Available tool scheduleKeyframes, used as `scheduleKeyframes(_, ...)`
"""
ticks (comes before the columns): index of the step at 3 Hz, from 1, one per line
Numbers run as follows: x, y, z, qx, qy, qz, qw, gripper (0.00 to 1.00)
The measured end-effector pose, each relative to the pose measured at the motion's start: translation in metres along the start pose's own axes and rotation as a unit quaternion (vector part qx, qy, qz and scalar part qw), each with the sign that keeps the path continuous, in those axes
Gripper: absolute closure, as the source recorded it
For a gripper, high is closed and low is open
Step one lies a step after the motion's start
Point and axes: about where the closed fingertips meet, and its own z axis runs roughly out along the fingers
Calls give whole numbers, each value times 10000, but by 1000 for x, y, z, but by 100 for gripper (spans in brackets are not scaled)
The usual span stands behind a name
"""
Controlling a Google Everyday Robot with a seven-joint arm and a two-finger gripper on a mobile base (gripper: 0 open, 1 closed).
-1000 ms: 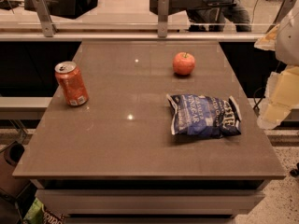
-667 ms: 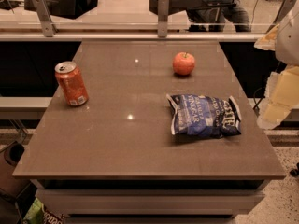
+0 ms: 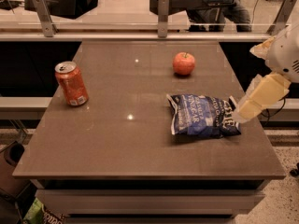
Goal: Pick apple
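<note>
Hanging the pincer (image 3: 252,105) off the counter's (image 3: 93,148) right edge, carrying nothing visible; holding it fully open. Finding the apple (image 3: 184,63) sitting upright left of the pincer and farther back, standing free, probably leaving room for a grasp. Likely needing to clear the chip bag (image 3: 201,115) lying just left; ignoring 1 soda can (image 3: 71,84) far left.

The small red apple (image 3: 184,63) sits stem up at 1 o'clock on the desk (image 3: 117,143); the end effector (image 3: 247,108) hangs at 3 o'clock.
</note>
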Motion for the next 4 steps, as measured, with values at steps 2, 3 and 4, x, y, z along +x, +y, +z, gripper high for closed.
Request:
scheduleKeyframes(2, -11, -41, 43, 531, -1166, 819, 9884, 0)
scheduleKeyframes(3, -16, -74, 68, 722, -1449, 1199, 9795, 0)
scheduleKeyframes(4, -16, -74, 68, 722, -1449, 1198, 9795, 0)
